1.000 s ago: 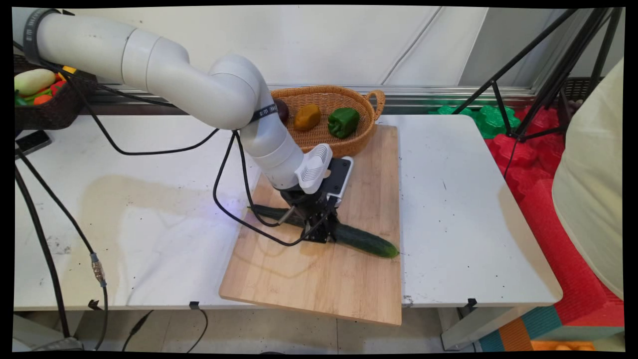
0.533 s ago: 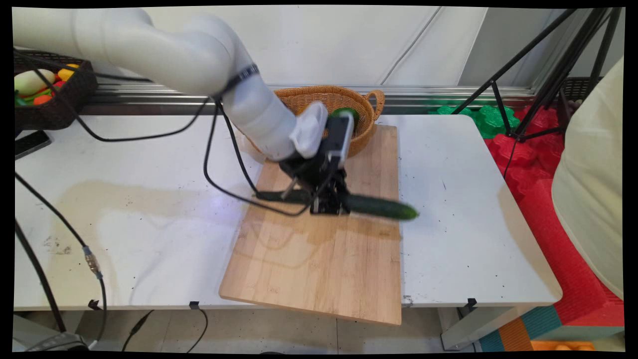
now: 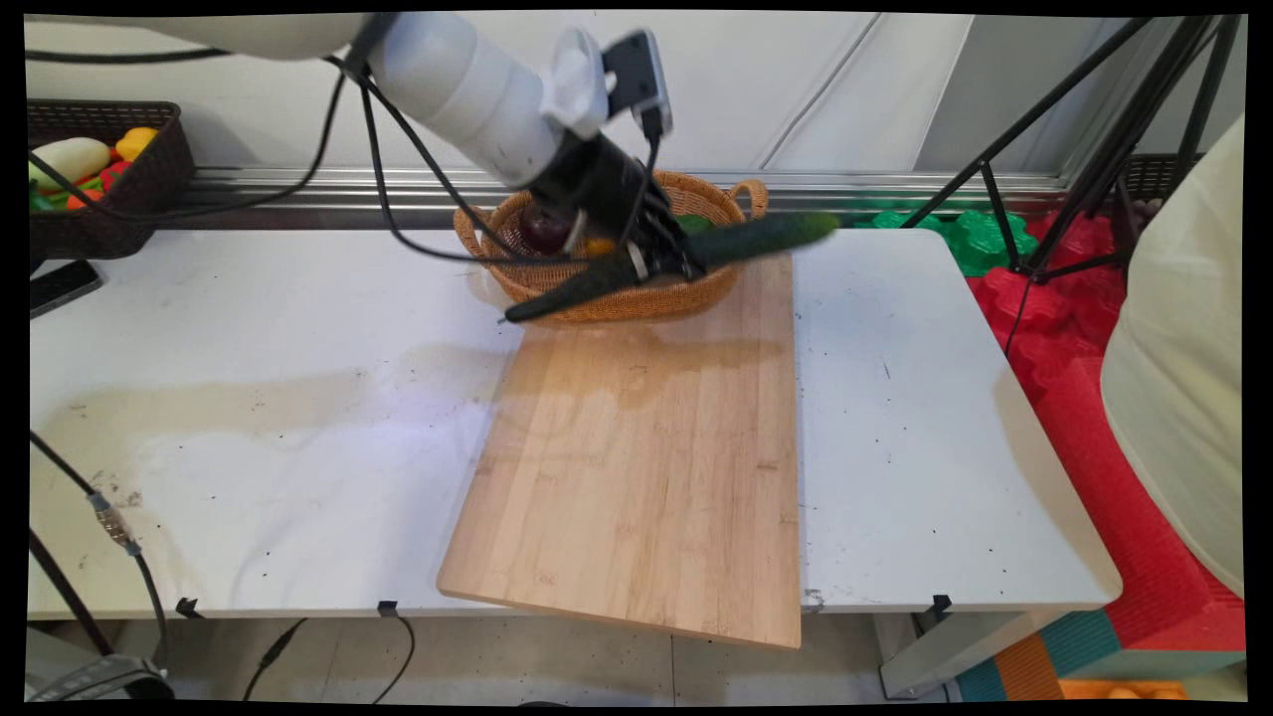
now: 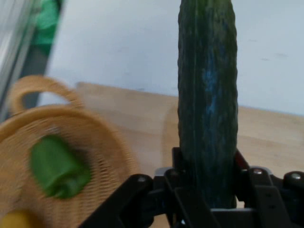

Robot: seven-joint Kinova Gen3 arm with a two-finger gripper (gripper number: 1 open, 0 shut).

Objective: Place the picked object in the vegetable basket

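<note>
The tool (image 3: 664, 261) is closed around the middle of a long dark cucumber (image 3: 766, 237), holding it in the air, tilted, over the near rim of a wicker basket (image 3: 636, 298) at the far end of a wooden cutting board (image 3: 646, 467) on the white surface (image 3: 925, 418). The hand view shows the fingers (image 4: 244, 178) pressed against the cucumber's sides and a green pepper (image 4: 58, 166) in the basket, mostly hidden in the main view. The main view alone shows a dark reddish vegetable (image 3: 545, 231) in the basket and a dark basket (image 3: 109, 199) of vegetables at far left.

The gripper (image 4: 207, 190) clamps a dark green cucumber (image 4: 207, 95) above a wooden board (image 4: 142, 123), beside a wicker basket (image 4: 102, 137) holding a green pepper (image 4: 58, 166).
</note>
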